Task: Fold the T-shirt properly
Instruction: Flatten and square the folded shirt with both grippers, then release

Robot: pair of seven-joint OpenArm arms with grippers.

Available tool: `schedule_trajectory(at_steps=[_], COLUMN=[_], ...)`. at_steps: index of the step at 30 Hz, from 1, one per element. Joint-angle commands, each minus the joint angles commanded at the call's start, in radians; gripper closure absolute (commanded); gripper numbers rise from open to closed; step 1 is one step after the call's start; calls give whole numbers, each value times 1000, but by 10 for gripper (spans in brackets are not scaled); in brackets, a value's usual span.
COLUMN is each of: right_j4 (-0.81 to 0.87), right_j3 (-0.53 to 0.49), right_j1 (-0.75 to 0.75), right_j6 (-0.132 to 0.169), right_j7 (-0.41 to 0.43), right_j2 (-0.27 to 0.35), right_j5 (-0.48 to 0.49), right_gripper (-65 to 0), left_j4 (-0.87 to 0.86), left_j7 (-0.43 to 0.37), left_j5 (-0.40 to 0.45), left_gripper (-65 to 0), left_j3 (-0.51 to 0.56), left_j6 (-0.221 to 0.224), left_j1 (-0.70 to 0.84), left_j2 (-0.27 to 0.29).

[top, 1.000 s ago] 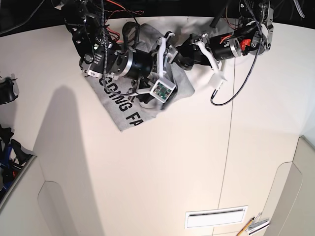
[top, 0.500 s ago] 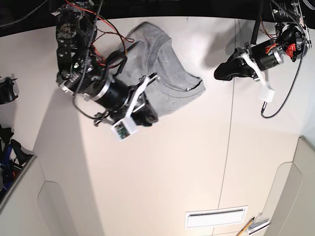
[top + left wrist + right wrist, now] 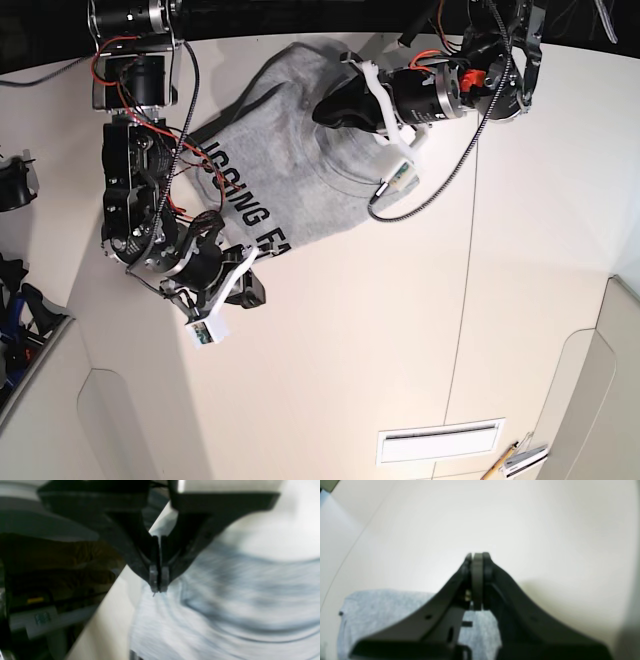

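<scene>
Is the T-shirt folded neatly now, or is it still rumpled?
Still rumpled. The T-shirt lies in an uneven heap on the table, with one edge turned over so part of the black lettering shows.

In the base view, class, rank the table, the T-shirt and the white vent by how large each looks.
1. table, largest.
2. T-shirt, partly under the left gripper.
3. white vent, smallest.

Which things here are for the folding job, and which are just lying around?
For the job:
- T-shirt, grey with black letters
- left pincer, shut, over the shirt
- right pincer, shut, over the bare table

Just lying about:
- white vent slot in the table
- pencil-like thing at the bottom edge
- dark gear at the left edge
</scene>
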Motion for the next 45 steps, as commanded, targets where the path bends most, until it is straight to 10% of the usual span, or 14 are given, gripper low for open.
schedule_trajectory(at_steps=[10,19,29,45], right_j4=[-164,-19,198,244], right_j3=[-25,-22,-22,63], right_j1=[-6,-174,-429,-410], right_j6=[79,79,85,86], right_j7=[-65,-128,-169,-161], right_j2=[48,120,87,80], right_j5=[114,227,334,317], right_gripper=[0,0,0,0], left_j4=[-172,-172,-286,-127], left_j7=[-17,-21,-29,25], left_j5=[105,130,178,33], left_gripper=[0,0,0,0], left_j3=[31,-227,-253,-418], left_j6=[0,0,0,0], left_j1=[-62,-131,-249,-111], left_j2=[-4,-9,-9,-92])
